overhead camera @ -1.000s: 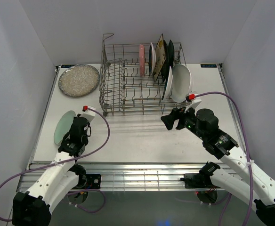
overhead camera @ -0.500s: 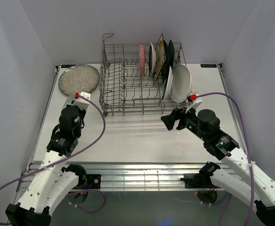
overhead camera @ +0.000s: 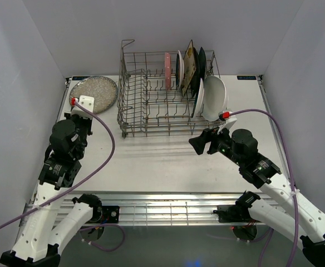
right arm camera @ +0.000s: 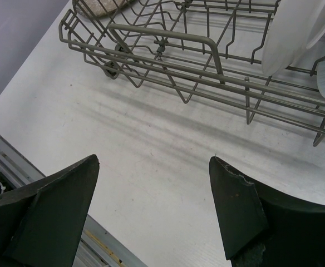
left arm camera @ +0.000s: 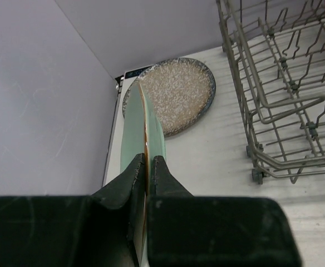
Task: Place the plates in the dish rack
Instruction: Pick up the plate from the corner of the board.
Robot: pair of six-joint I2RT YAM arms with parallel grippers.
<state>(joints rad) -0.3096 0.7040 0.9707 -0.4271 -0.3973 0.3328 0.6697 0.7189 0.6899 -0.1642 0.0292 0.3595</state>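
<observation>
Left arm [overhead camera: 62, 150] swung from lower left toward upper left in 1 second. Left gripper [left arm camera: 149, 162] pinches green plate [left arm camera: 133, 122] on edge, upright for slotting in. Rack [overhead camera: 151, 129] sits top centre, partly loaded. Right gripper [right arm camera: 154, 160] gapes empty below it, likely waiting.

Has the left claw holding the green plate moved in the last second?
Yes. Seen from above, the left gripper has swung left and farther back, up to the speckled plate.
</observation>
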